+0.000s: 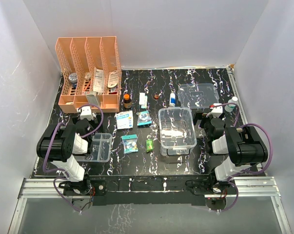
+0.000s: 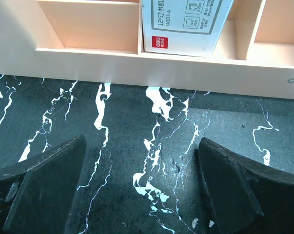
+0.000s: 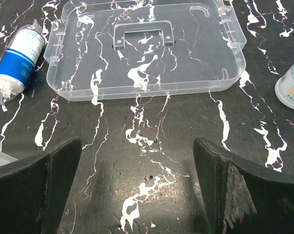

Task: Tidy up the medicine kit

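- The medicine kit [image 1: 176,130], a deep clear box, stood open on the black marbled table [image 1: 137,163], right of centre and between the two arms.
- Its clear lid [image 3: 144,46] lay flat on the table behind the box, handle side up, apart from the box.
- The left pincer [image 2: 142,190] had its fingers spread apart with nothing between them, only bare table under the gap. It pointed at the base of the orange file rack [image 1: 90,73], close in front of it.
- A white box [image 2: 183,24] with a red label stood in one of the rack's front compartments.
- The right pincer [image 3: 137,190] was likewise spread and held nothing. It hung low over the table just short of the lid's near edge.
- A blue-and-white gauze roll [image 3: 17,61] lay just left of the lid, and a white bottle [image 3: 293,83] stood to its right.
- A shallow divided tray [image 1: 100,146] sat beside the left arm.
- A brown bottle [image 1: 127,101] and several small packets lay loose between the rack and the kit.
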Controlling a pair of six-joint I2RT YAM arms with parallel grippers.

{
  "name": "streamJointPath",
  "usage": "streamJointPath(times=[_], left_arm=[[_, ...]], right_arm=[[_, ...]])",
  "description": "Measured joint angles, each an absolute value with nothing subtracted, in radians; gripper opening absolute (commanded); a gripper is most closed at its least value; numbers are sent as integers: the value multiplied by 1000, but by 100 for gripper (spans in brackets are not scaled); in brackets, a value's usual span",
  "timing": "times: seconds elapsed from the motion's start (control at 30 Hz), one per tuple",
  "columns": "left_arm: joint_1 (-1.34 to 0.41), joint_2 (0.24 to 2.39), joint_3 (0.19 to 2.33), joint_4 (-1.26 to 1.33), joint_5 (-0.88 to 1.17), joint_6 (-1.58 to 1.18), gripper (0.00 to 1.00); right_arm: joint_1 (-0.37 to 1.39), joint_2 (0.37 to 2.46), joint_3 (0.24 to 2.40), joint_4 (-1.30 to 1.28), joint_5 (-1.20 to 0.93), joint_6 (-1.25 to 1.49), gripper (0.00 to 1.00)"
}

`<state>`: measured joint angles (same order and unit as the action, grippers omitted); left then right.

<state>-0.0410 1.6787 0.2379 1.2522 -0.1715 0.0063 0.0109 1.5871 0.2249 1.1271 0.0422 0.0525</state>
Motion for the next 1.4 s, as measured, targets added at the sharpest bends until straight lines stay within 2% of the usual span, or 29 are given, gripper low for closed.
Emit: streamJointPath(times=[0.67,0.83,1.07,1.4], left_arm=[[-36,1678,238,1250,-182,2,99],[-35,1639,304,1092,-221,-4,99],[-35,1402,350,860,-199,19,99],[-51,1031,439,398,-47,14,99]], right_arm=[[11,1587,225,1128,43,53,98],[11,1550,236,1060,54,54,98],[11,1431,409,750,54,83,98],[11,1251,434,447,97,115,98]])
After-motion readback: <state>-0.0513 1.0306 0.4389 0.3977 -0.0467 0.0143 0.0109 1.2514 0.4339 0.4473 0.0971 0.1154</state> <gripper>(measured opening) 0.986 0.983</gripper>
